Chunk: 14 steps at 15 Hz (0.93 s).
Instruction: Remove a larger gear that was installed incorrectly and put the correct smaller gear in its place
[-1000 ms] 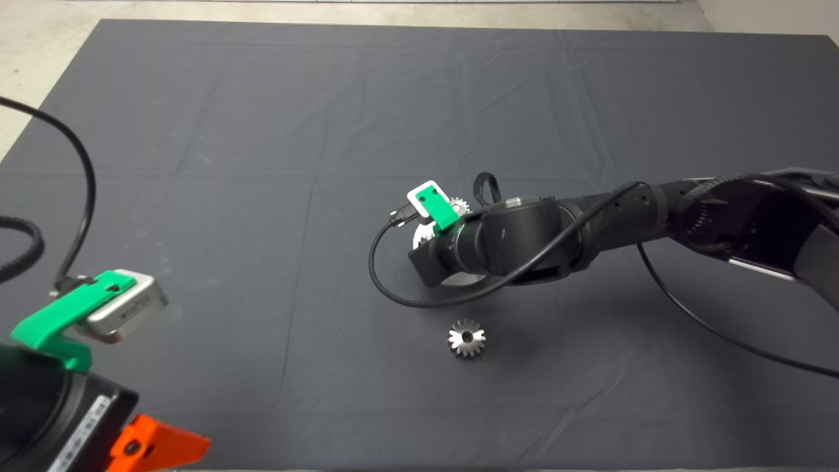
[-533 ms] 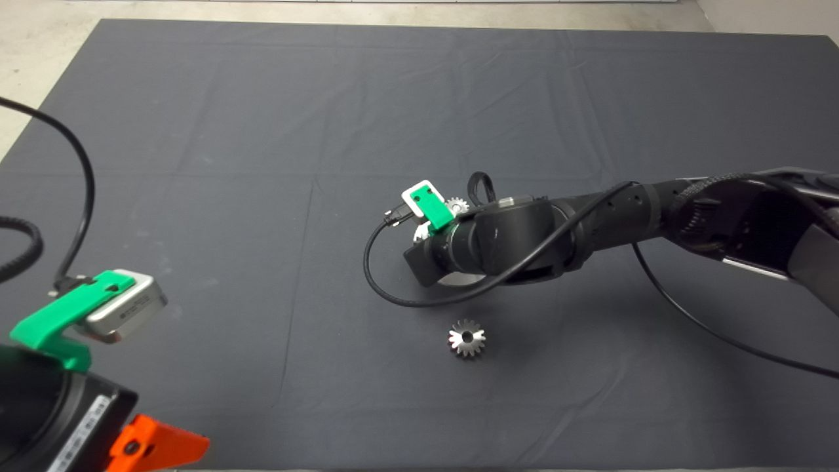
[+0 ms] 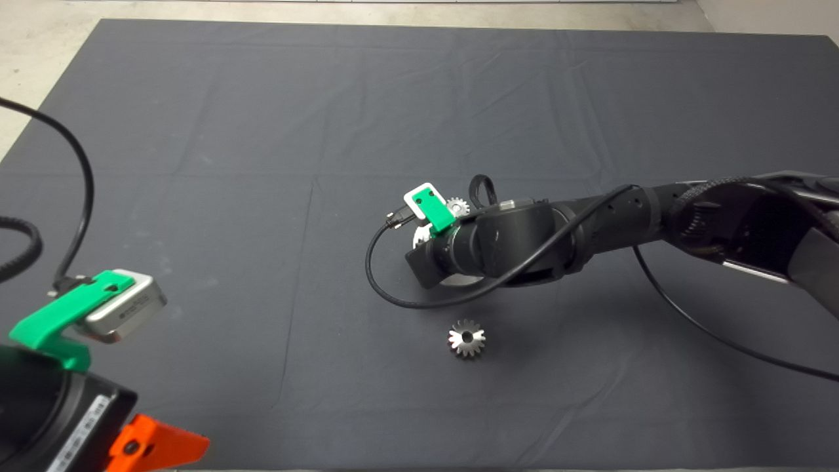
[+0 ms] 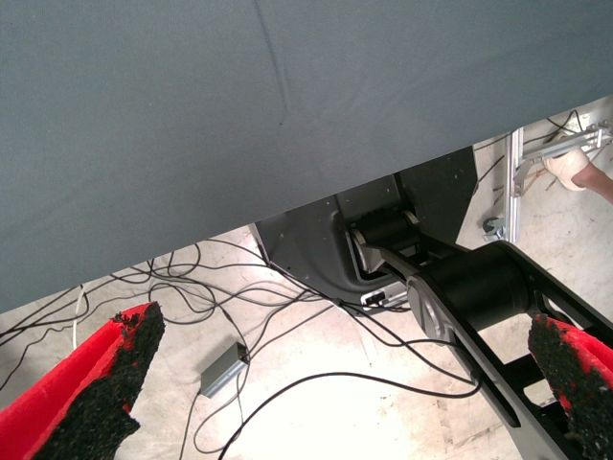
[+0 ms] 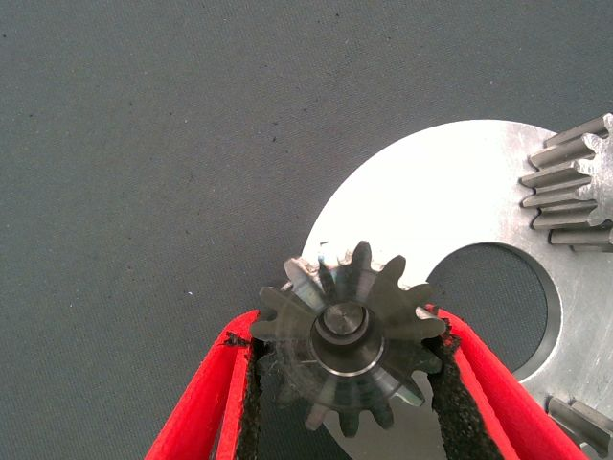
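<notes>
The larger gear [image 3: 467,338], bright silver with flared teeth and a round centre hole, lies flat on the mat, apart from both arms and in front of the right arm. My right gripper [image 5: 345,335] is shut on the smaller gear [image 5: 297,326], dark grey, with its fingers [image 5: 479,383] pressing on both sides. A round pin shows in this gear's centre. It sits over the edge of the round silver plate [image 5: 450,182]. In the head view the right wrist [image 3: 498,242] hides this gear and most of the plate [image 3: 459,280]. My left gripper [image 4: 340,374] is open and parked at the lower left.
Two more grey gears [image 5: 570,182] [image 5: 579,422] sit on the plate's rim; one also shows in the head view [image 3: 459,208]. The plate has a round hole [image 5: 498,297]. A black cable [image 3: 393,292] loops above the mat beside the right wrist. The left wrist view shows the floor and cables.
My right wrist has shifted slightly back and forth over the plate. The larger gear on the mat and the left arm have not moved.
</notes>
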### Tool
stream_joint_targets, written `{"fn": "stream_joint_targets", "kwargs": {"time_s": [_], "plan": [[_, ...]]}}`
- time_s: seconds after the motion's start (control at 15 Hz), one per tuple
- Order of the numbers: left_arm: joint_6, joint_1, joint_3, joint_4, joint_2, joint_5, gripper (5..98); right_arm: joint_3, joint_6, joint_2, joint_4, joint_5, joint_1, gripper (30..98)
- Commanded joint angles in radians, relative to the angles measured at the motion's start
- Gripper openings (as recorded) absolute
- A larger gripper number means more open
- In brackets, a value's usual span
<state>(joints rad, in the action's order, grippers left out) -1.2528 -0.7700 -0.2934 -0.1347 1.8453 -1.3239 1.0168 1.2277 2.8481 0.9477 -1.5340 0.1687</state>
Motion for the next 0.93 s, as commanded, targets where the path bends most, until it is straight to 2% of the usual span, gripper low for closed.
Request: {"fn": "stream_joint_targets", "kwargs": {"time_s": [0.0, 0.87], "plan": [[-0.002, -0.002, 0.011, -0.016, -0.001, 0.002, 97.6, -0.003, -0.001, 0.009, 0.033, -0.028, 0.011, 39.5], [-0.004, -0.002, 0.011, -0.016, -0.002, 0.002, 97.6, 0.007, 0.001, 0.004, 0.034, -0.028, 0.009, 39.5]]}}
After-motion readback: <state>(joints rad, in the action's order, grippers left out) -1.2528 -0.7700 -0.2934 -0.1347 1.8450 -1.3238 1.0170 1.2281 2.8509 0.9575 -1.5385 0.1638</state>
